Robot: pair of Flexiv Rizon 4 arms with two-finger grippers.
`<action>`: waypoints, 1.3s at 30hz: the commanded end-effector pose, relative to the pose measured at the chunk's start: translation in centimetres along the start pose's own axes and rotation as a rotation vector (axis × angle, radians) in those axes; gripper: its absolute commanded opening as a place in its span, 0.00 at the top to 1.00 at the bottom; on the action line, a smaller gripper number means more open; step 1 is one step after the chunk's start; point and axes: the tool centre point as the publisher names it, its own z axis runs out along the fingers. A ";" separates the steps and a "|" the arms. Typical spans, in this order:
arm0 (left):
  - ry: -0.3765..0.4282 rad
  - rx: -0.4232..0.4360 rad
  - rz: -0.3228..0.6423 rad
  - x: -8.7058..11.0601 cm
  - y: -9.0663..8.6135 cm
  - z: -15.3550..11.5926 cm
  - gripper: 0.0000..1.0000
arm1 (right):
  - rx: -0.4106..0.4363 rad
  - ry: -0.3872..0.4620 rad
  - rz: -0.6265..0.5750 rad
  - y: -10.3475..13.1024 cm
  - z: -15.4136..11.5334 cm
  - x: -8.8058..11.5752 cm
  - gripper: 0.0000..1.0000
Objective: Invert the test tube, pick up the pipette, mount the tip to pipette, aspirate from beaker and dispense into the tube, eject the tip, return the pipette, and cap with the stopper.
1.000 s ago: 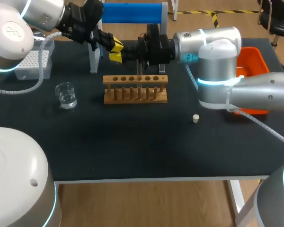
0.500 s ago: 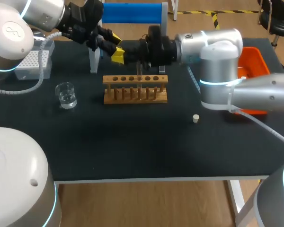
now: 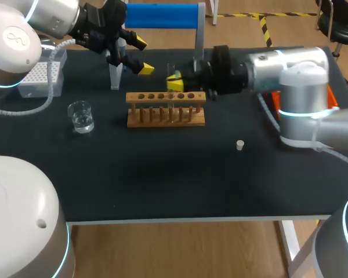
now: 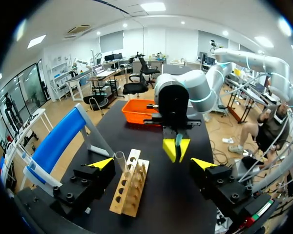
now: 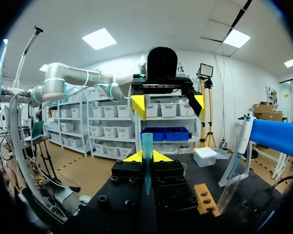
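Stopper (image 3: 240, 145) sits nearest on table (image 3: 162, 185), at 4 o'clock from wooden rack (image 3: 166, 108); beaker (image 3: 81, 116) is at the rack's 9 o'clock. Right gripper (image 3: 174, 84) hangs over the rack's far edge at 12 o'clock, fingers clamped on pipette tip (image 5: 147, 146). Left gripper (image 3: 143, 55) is further back at the rack's 11 o'clock, fingers spread wide apart.

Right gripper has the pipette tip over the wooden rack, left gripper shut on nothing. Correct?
No: the left gripper is open, not shut, as the left wrist view shows. It holds nothing, and the right gripper does have the pipette tip over the wooden rack.
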 end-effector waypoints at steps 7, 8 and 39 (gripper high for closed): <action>0.000 -0.003 -0.001 0.1 -0.1 -0.1 0.00 | 0.000 -0.080 0.013 -1.8 -9.2 4.4 1.00; 0.000 -0.003 -0.001 0.1 -0.1 -0.1 0.00 | -0.001 -0.089 0.016 -2.1 -9.9 4.7 1.00; 0.000 -0.003 -0.001 0.1 -0.1 -0.1 0.00 | 0.038 -0.107 0.028 -5.7 -17.0 8.3 1.00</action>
